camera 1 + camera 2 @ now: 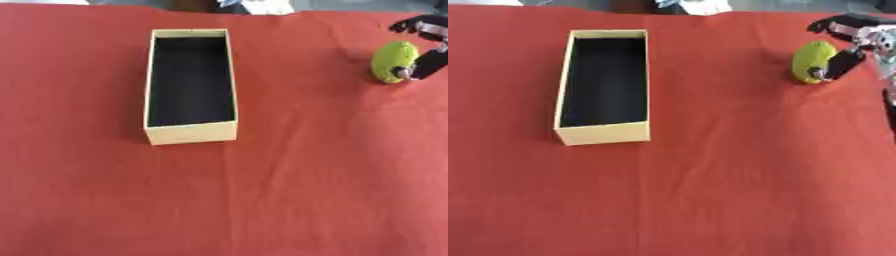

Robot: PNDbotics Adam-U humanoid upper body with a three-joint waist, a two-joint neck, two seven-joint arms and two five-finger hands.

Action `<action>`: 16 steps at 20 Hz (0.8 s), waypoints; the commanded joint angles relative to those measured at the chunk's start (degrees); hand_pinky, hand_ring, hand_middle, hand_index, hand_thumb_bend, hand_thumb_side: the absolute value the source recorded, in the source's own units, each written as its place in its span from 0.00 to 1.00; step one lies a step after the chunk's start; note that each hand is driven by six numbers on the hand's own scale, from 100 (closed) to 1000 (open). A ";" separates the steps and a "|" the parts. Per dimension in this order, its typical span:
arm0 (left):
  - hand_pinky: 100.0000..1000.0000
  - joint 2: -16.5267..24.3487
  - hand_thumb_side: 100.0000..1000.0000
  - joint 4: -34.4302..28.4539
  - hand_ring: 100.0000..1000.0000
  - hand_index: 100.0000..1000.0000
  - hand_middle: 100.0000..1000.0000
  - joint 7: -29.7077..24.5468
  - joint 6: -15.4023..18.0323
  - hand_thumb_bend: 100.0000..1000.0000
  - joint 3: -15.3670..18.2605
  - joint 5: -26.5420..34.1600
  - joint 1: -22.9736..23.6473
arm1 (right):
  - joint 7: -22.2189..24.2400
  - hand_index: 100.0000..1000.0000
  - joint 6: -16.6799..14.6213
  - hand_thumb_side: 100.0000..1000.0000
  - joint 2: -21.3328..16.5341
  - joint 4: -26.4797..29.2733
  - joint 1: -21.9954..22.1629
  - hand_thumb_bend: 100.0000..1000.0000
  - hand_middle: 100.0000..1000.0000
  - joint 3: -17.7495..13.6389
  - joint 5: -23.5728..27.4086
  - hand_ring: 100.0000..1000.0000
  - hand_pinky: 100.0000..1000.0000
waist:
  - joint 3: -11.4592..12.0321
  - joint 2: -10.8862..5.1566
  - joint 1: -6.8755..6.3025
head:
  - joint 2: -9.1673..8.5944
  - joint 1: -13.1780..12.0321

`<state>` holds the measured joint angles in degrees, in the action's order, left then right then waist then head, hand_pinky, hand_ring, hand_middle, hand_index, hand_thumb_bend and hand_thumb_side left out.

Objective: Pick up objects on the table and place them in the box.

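A long tan box [192, 133] with a dark inside lies open on the red tablecloth, left of centre; nothing shows inside it. A yellow-green rounded object [811, 61] sits at the far right of the cloth. My right hand [852, 42] comes in from the upper right and curls around that object, one finger above it and the thumb against its right side. The object looks to be touching the cloth. My left hand appears in neither view.
The red cloth [262, 200] covers the whole table, with slight creases near the green object. Beyond the far edge lie some pale and dark items [262, 6].
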<state>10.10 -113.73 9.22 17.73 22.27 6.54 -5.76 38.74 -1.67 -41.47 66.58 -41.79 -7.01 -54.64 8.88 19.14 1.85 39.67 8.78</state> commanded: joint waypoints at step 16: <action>0.54 0.06 0.69 -0.86 0.79 0.66 0.83 -0.68 -0.20 0.10 -0.23 0.01 -0.26 | -1.95 1.00 2.49 0.00 0.22 -4.25 -2.89 0.27 0.93 -0.84 -7.37 0.97 0.95 | 0.03 -0.60 -0.29 | -1.08 0.25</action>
<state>9.62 -113.73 8.85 17.40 22.10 6.55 -5.76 37.11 0.72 -39.88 62.04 -43.62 -7.35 -61.36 8.90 19.46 1.67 39.17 8.84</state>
